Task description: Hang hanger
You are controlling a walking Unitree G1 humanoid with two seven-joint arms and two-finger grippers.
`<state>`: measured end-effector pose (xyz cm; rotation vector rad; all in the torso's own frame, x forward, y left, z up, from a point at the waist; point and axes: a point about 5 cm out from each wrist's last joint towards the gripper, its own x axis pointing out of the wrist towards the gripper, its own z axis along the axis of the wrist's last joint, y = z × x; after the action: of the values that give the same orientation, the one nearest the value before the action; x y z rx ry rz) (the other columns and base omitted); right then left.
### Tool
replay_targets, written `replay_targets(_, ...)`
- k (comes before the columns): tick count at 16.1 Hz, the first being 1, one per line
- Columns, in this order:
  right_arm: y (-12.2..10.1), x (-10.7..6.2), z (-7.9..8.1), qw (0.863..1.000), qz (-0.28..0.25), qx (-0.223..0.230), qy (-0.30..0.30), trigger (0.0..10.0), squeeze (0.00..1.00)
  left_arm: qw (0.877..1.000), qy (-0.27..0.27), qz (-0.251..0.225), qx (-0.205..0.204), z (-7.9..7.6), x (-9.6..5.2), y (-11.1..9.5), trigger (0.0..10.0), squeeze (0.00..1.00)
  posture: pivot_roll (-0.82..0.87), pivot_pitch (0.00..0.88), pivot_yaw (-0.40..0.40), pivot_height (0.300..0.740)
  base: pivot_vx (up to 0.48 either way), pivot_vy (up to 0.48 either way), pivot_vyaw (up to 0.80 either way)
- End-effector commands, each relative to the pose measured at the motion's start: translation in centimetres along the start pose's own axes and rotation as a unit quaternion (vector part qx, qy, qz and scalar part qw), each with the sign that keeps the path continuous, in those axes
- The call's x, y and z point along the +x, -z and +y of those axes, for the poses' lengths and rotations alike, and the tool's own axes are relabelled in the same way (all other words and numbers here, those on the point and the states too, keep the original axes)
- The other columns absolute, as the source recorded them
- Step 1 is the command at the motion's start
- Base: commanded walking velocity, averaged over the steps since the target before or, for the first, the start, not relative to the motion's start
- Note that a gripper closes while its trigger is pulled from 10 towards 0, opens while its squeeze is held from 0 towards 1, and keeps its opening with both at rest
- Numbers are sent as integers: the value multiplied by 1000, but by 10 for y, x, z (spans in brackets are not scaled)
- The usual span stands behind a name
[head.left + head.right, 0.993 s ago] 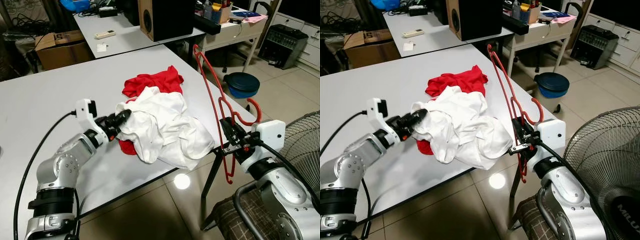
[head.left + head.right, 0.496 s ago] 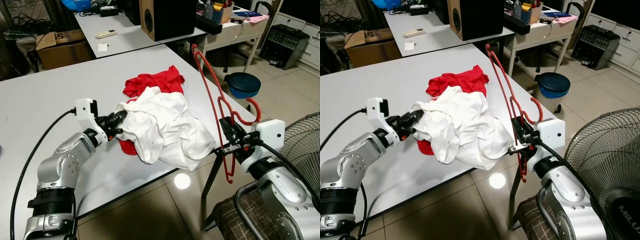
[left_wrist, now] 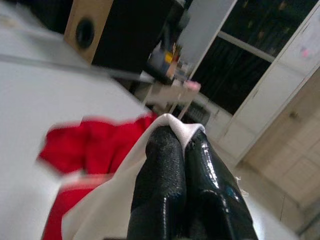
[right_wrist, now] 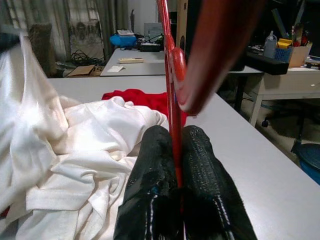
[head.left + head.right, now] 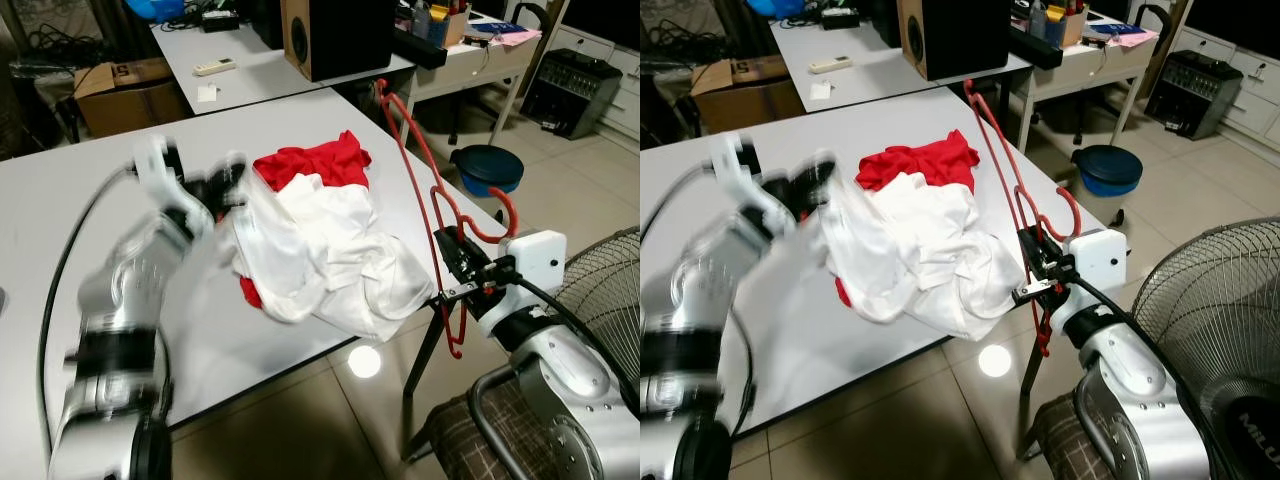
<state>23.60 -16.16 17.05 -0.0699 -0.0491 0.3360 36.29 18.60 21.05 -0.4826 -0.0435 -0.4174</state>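
At the right edge of the white table (image 5: 120, 180), the red hanger (image 5: 420, 190) stands nearly upright, its hook curling just beyond the table's corner. My right gripper (image 5: 452, 262) holds it low on the frame, jaws pressed together on the thin red bar, which the right wrist view shows running up between my two black fingers (image 4: 150, 190). Just beside the hanger, a white garment (image 5: 330, 250) lies heaped on the table, partly covering a red garment (image 5: 312, 162) behind it. My left gripper (image 3: 182, 145) is raised above the table at the heap's left side, blurred in the head views; its jaws are pinched shut on an edge of the white garment, lifting that edge clear of the surface. A black speaker (image 5: 335, 35) stands on a second table behind, a blue bin (image 5: 485, 168) sits on the tiled floor to the right, and a fan's wire guard (image 5: 1210, 320) shows near my right arm.
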Motion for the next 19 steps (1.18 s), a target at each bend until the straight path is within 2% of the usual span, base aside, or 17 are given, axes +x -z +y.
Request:
replay_targets(1,-2,2,-1,1000,-6,-6,-1,10000,0,998,20,-54,18,-8,10,-33,0,0,-57,0,51,740,0,0,0)
replay_targets(3,-3,2,-2,1000,-10,-7,3,10000,0,987,72,-132,64,-27,25,-92,0,0,-59,0,54,740,0,0,0)
replay_targets(5,-4,1,-3,1000,-14,-8,8,10000,0,965,84,-228,98,-38,23,-157,0,0,-61,0,60,740,0,0,0)
replay_targets(6,-4,1,-3,1000,-15,-9,9,10000,0,959,85,-250,101,-39,21,-171,0,0,-61,0,67,740,0,0,0)
replay_targets(7,-4,0,-4,1000,-19,-7,16,10000,0,950,100,-276,108,-43,15,-194,0,0,-60,0,70,740,0,0,0)
replay_targets(8,-4,0,-3,1000,-21,-5,18,10000,0,947,117,-266,137,-46,12,-198,0,0,-60,0,70,740,0,0,0)
replay_targets(9,-3,0,-2,1000,-21,-4,17,10000,0,948,125,-249,152,-44,12,-190,0,0,-56,0,73,740,0,0,0)
replay_targets(11,-3,1,-1,1000,-22,-3,16,10000,0,952,122,-234,154,-38,14,-179,0,0,-54,0,70,740,0,0,0)
replay_targets(12,-3,2,0,1000,-24,-3,14,10000,0,956,130,-190,181,-30,13,-160,0,0,-51,0,65,740,0,0,0)
replay_targets(13,-4,1,0,1000,-25,-4,14,10000,0,956,132,-179,190,-29,12,-155,0,0,-50,0,64,740,0,0,0)
replay_targets(14,-3,1,0,1000,-24,-5,13,10000,0,958,135,-144,209,-23,9,-143,0,0,-50,0,61,740,0,0,0)
replay_targets(15,-2,1,-1,1000,-21,-5,11,10000,0,961,131,-64,236,-13,5,-120,0,0,-44,0,54,740,0,0,0)
replay_targets(16,-1,1,0,1000,-18,-5,8,10000,0,954,128,5,270,-10,5,-93,0,0,-40,0,48,740,0,0,0)
replay_targets(17,-1,1,0,1000,-16,-4,5,10000,0,952,138,33,272,-15,7,-71,0,0,-40,0,43,740,0,0,0)
replay_targets(18,-1,3,2,1000,-17,-4,1,10000,0,962,130,16,239,-27,15,-52,0,0,-38,0,38,740,0,0,0)
replay_targets(19,-2,4,2,1000,-17,-4,-1,10000,0,966,116,3,232,-31,20,-45,0,0,-38,0,37,740,0,0,0)
